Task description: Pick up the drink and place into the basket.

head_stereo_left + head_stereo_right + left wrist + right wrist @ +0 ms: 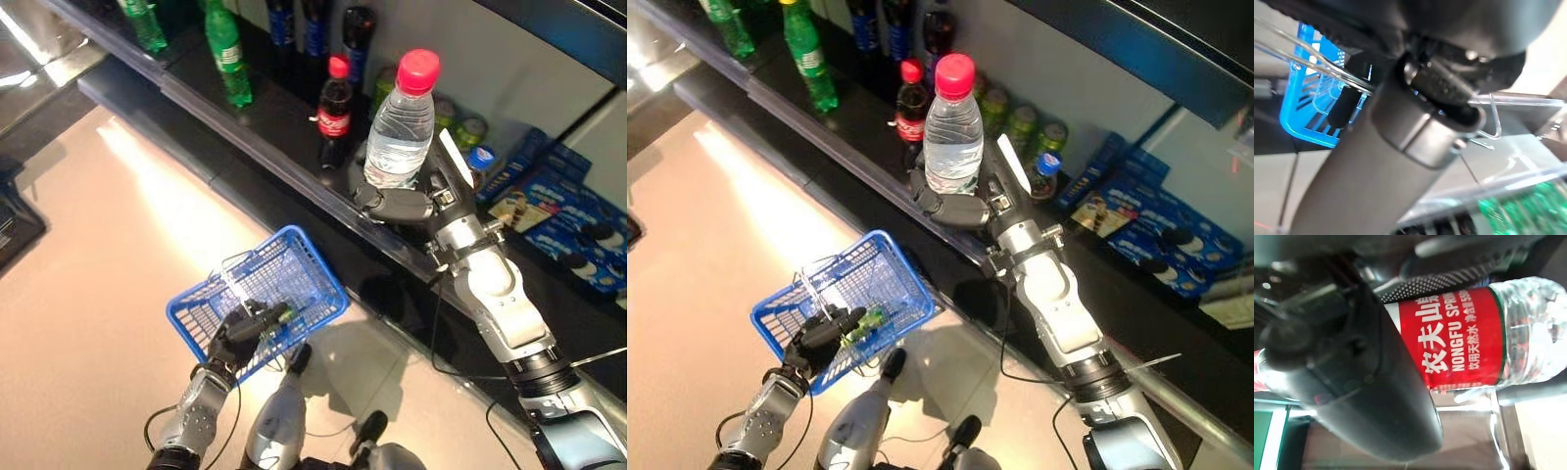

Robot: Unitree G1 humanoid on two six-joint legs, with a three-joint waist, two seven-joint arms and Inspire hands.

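A clear water bottle point(402, 127) with a red cap and red label point(1459, 335) stands upright in my right hand point(400, 203), whose fingers curl round its lower part, above the dark shelf's front edge. My left hand point(240, 331) is shut on the wire handle point(1327, 66) of a blue plastic basket point(294, 257), which hangs over the pale floor, lower and to the left of the bottle. The basket holds a small green item.
The dark shelf point(274, 127) holds green soda bottles point(227, 51), a cola bottle point(335, 108), dark bottles, several cans point(1024, 122) and blue snack boxes point(578, 220). Pale floor point(108, 245) lies to the left below the shelf.
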